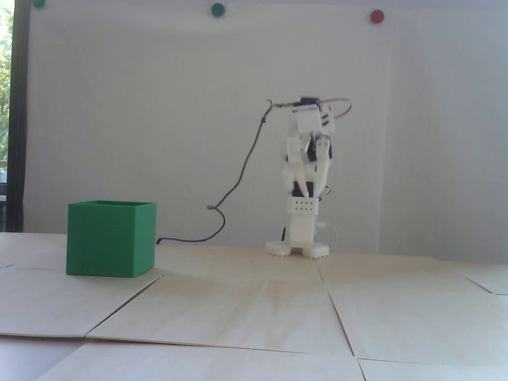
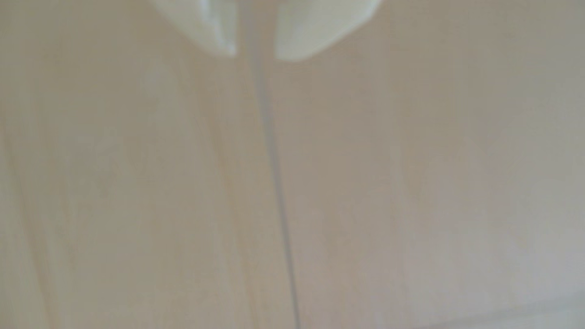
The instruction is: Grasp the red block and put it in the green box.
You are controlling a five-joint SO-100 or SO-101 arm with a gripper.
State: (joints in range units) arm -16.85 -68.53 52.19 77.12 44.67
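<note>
The green box stands on the wooden table at the left of the fixed view, its open top facing up; its inside is hidden from this low angle. The red block shows in neither view. My white arm is folded over its base at the back of the table, well to the right of the box. My gripper points down in front of the arm. In the wrist view the gripper shows two white fingertips with a narrow gap and nothing between them, over bare wood.
A black cable runs from the arm down to the table behind the box. The table is made of wooden panels with seams; one seam runs under the gripper. Round dots, green and red, sit on the wall.
</note>
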